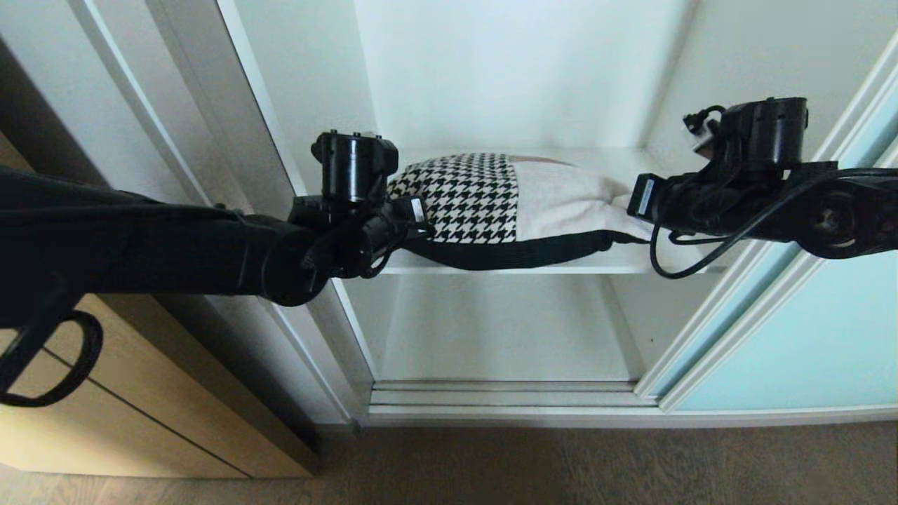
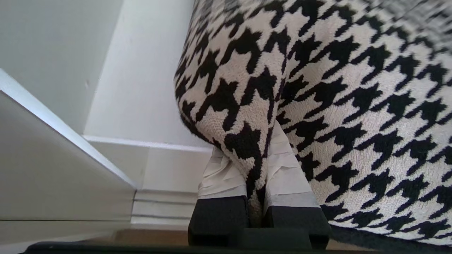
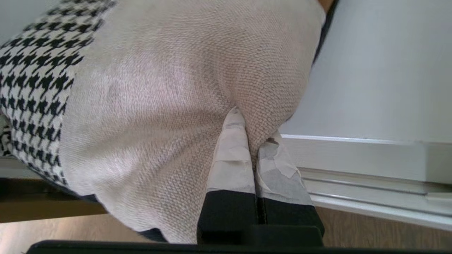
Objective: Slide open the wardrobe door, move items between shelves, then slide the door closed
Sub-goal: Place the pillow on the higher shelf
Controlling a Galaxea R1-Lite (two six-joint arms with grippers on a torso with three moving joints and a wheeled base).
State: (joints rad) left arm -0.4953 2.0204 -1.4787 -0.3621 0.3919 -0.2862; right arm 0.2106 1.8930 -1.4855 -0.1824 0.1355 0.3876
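Your left gripper (image 2: 256, 169) pinches the cushion (image 1: 505, 200) at its houndstooth corner; your right gripper (image 3: 252, 148) pinches its beige corner. You have it over the upper shelf (image 1: 617, 261), with the sliding wardrobe door (image 1: 807, 337) at the right.

Head view: high vantage, facing forward and down into the open wardrobe, taking in both arms, the shelf (image 1: 631, 263) and floor. Left wrist view: very close, sighting along the left gripper (image 2: 254, 165) into the houndstooth corner of the cushion (image 1: 491, 203). Right wrist view: equally close, behind the right gripper (image 3: 252, 141), facing the beige patch. All three views share the cushion.
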